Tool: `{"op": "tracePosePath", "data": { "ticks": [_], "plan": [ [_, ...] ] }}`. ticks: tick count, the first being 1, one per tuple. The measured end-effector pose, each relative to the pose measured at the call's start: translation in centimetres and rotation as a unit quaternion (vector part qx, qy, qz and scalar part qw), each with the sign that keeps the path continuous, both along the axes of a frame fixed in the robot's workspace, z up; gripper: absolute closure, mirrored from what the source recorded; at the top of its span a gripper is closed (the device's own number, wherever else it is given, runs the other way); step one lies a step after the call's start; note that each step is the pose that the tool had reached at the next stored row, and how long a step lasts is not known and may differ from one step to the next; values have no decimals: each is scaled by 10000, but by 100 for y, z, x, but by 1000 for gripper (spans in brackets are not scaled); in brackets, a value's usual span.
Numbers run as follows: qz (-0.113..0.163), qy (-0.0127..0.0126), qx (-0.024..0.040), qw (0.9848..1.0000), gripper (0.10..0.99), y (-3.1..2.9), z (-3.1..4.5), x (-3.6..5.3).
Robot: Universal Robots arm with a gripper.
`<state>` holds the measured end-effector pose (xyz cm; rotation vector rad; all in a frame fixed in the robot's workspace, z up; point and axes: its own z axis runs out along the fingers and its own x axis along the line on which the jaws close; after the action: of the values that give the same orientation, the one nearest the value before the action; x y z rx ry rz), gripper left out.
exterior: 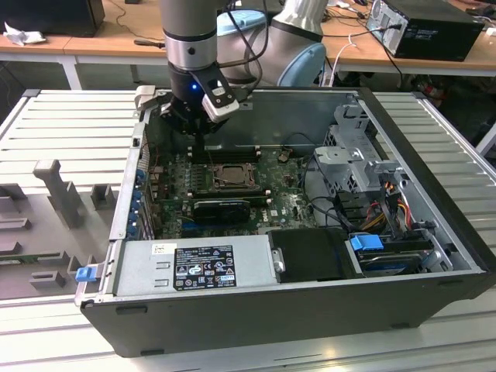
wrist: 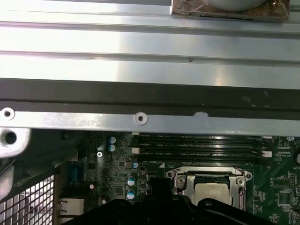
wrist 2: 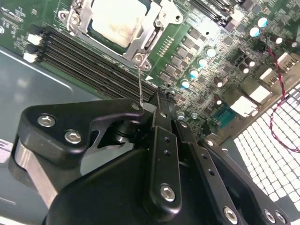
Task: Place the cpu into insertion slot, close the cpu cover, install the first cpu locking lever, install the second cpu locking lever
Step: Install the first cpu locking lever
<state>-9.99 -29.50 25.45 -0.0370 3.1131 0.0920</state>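
I read this as a lever step. The cpu (wrist 2: 117, 21) sits in the slot (exterior: 212, 177), and the cover (wrist 2: 151, 28) lies flat over it with its window framing the chip. My tool (wrist 2: 159, 101) hangs just beside one corner of the socket, its fingers drawn together with no gap that I can see. The thin lever (wrist 2: 140, 79) stands up from that corner and meets the tool's tip, but I cannot tell whether it is pinched or only leaned on.

To do this well, I judge the push should follow the lever's own arc, with contact near the rod's free end. It should not drag sideways toward the memory slots (wrist: 197, 149) close by. The wire looks springy and could slip off the tip.

My count is one cpu, one cover, one lever that I can make out, two banks of memory slots and one tool.
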Motion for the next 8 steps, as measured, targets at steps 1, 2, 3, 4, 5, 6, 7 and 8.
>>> {"op": "tracePosePath", "data": {
  "ticks": [1, 2, 3, 4, 5, 6, 7, 8],
  "plan": [
    [0, 0, -1, 10000, 980, 0, 0, 20],
    [0, 0, -2, 10000, 980, 0, 0, 45],
    [0, 0, -2, 10000, 980, 0, 0, 55],
    [0, 0, -3, 10000, 980, 0, 0, 68],
    [1, 0, -4, 10000, 980, 0, 0, 88],
    [1, 0, -4, 10000, 980, 0, 0, 99],
    [0, 0, -4, 10000, 980, 0, 0, 109],
    [0, 0, -5, 10000, 980, 0, 0, 130]
  ]
}}
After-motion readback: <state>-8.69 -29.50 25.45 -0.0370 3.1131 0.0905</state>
